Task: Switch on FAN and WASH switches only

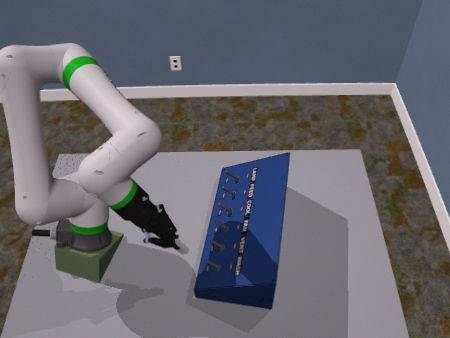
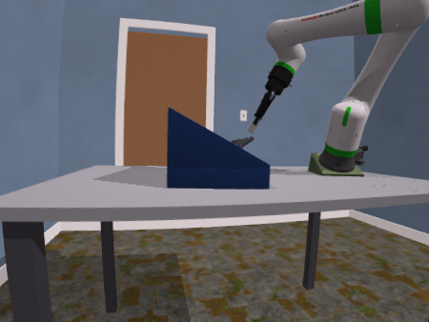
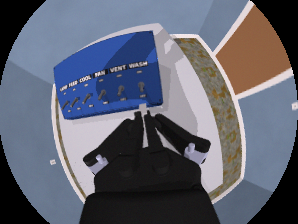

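Note:
The blue wedge-shaped console [image 1: 262, 210] [image 2: 205, 162] [image 3: 113, 63] stands on the grey table [image 1: 330, 280], its sloped face turned toward the arm. A row of several grey toggle levers runs down that face, with white labels beside them. The FAN lever [image 1: 221, 226] [image 3: 103, 94] is third from the near end and the WASH lever [image 1: 214, 265] [image 3: 140, 87] is at the near end. All the levers seem to lean the same way. My gripper [image 1: 181, 246] [image 2: 252, 128] [image 3: 143, 109] is shut and empty. It hangs in the air left of the console, near the WASH end, not touching it.
The arm's green base block [image 1: 85, 257] [image 2: 336, 169] sits at the table's left edge. Some lever tips [image 2: 243, 140] stick out above the console's slope in the exterior view. A brown door [image 2: 164, 95] is in the far wall.

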